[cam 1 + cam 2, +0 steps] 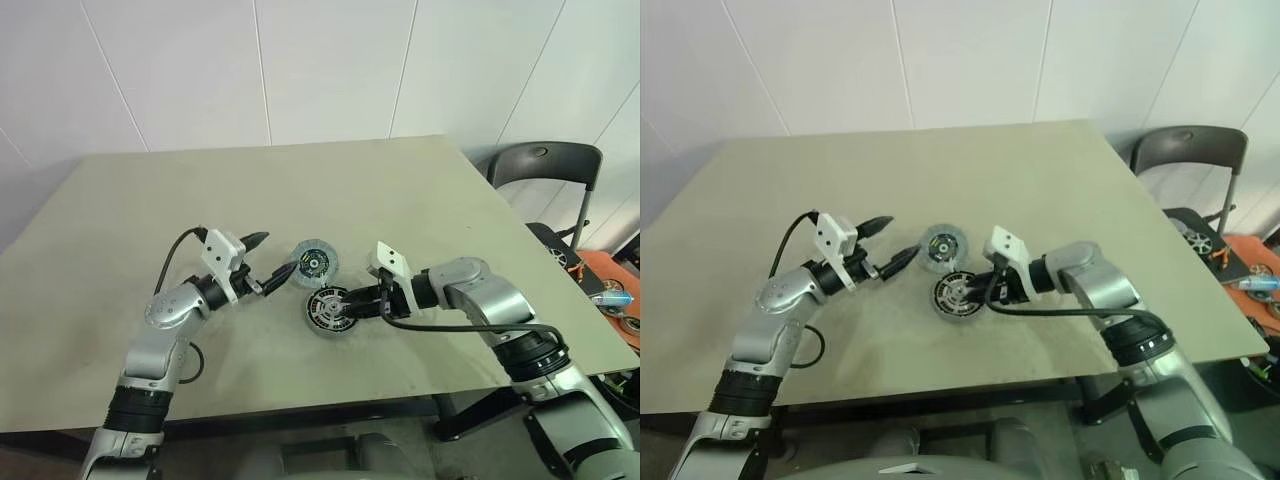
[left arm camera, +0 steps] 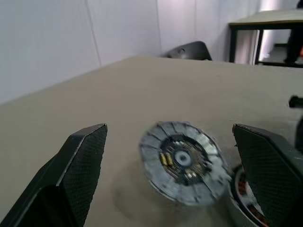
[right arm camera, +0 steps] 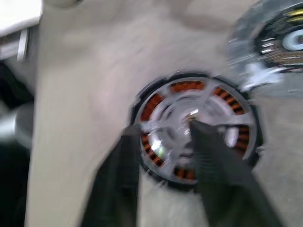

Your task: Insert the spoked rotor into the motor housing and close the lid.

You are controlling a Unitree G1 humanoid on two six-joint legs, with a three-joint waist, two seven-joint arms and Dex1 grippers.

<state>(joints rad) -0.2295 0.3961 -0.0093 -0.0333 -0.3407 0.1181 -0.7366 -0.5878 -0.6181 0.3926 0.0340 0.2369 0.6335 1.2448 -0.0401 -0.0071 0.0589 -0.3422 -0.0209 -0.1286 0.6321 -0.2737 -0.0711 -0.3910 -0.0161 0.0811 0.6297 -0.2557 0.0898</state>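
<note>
The motor housing point(image 1: 328, 309) lies on the table point(image 1: 200, 190) near its front middle, a black ring with copper coils point(image 3: 187, 86). The spoked rotor point(image 3: 208, 105) sits inside it, silver spokes over the coils. My right gripper point(image 1: 360, 305) reaches in from the right, open; one finger point(image 3: 124, 175) is over the housing's rim and the other finger point(image 3: 213, 161) is over the rotor near its hub. The lid point(image 1: 315, 262), a grey disc with a dark hub, lies flat just behind the housing. My left gripper point(image 1: 271, 257) is open beside the lid's left, and the lid point(image 2: 182, 161) shows between its fingers.
A dark chair point(image 1: 545, 165) stands past the table's right rear corner. An orange tray with parts point(image 1: 612, 292) sits off the table's right edge. White wall panels rise behind the table.
</note>
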